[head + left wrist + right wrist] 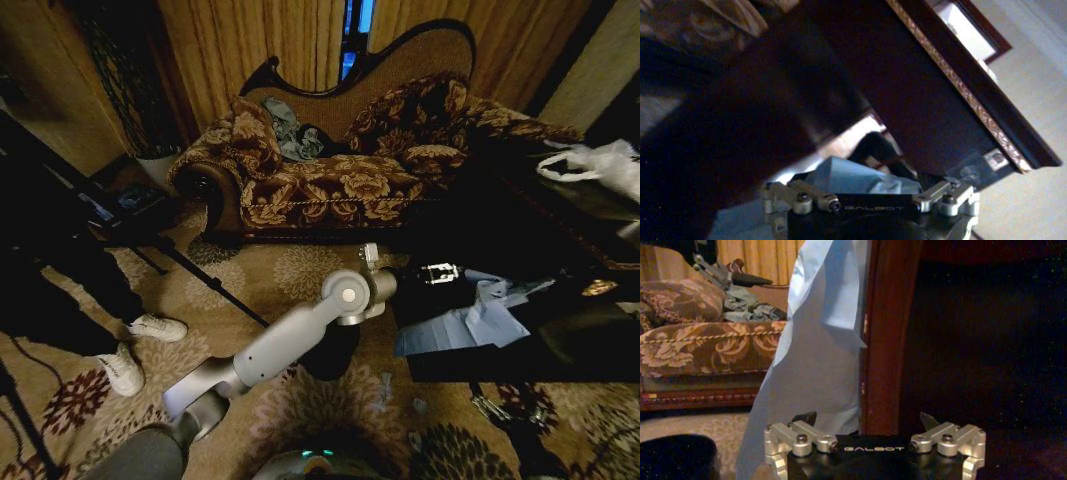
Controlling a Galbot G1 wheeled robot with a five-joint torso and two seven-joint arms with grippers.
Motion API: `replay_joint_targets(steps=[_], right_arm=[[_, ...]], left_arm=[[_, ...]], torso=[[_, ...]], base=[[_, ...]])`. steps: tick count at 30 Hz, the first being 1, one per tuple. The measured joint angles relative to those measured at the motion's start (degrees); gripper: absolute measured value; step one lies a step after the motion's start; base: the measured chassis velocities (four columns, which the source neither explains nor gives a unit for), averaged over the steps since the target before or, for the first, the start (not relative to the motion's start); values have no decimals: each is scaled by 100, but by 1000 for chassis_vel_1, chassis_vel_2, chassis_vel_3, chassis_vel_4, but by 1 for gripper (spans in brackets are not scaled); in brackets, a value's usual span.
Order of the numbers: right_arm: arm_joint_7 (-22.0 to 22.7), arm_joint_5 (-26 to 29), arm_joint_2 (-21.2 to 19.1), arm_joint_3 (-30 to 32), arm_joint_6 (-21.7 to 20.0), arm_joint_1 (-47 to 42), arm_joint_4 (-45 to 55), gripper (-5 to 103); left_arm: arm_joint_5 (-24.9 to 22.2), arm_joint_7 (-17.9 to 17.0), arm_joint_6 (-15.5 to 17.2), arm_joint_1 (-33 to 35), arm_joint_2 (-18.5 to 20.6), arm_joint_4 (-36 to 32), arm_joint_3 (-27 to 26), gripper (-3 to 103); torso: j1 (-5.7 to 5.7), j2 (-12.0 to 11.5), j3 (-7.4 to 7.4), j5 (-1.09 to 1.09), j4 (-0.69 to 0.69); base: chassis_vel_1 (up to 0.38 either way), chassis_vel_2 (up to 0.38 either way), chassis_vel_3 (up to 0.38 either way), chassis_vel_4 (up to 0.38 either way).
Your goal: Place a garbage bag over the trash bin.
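Pale blue film, head view: we see the garbage bag point(478, 322) lying crumpled on the edge of the low black table point(560, 345), and one part hangs over the table's front side.
Bin, head view: the trash bin point(333, 355) stands on the patterned carpet point(300, 410), just beside the table and partly under the left arm; no bag is on it.
Left arm, head view: it reaches from below toward the table, and the left gripper point(437, 272) is over the table's near corner, close to the bag.
Other things, head view: a white plastic bag point(600, 165) lies at the far right of the table, and a flowered sofa point(330, 180) stands behind.
Left wrist view: the fingers are spread wide, with blue film just before them; we cannot tell if they touch it. The table's gold-trimmed edge point(960, 90) crosses above.
Writing, left wrist view: "GALBOT" in white letters on the gripper body.
Right wrist view: the right gripper point(867, 419) is low beside the table's dark red edge point(883, 335), its fingers spread apart and holding nothing. The bag hangs down along this edge, just before the gripper.
Writing, right wrist view: the same "GALBOT" mark.
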Motion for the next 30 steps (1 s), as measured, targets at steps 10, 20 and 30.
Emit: replay_joint_targets(steps=[10,20,30], right_arm=[[32,57,-63,62,45,4,-112,100],[63,77,-114,65,49,19,-147,100],[68,187,-169,80,132,26,-217,100]], left_arm=[[-557,363,397,-262,-676,876,-106,100],[-722,62,504,-215,-1036,1212,-100,100],[-695,175,635,-208,-1025,1509,-62,97]], torso=[[0,0,0,1,-1],[0,1,0,1,-1],[0,1,0,0,0]], base=[[0,0,0,0],[0,0,0,0],[0,0,0,0]])
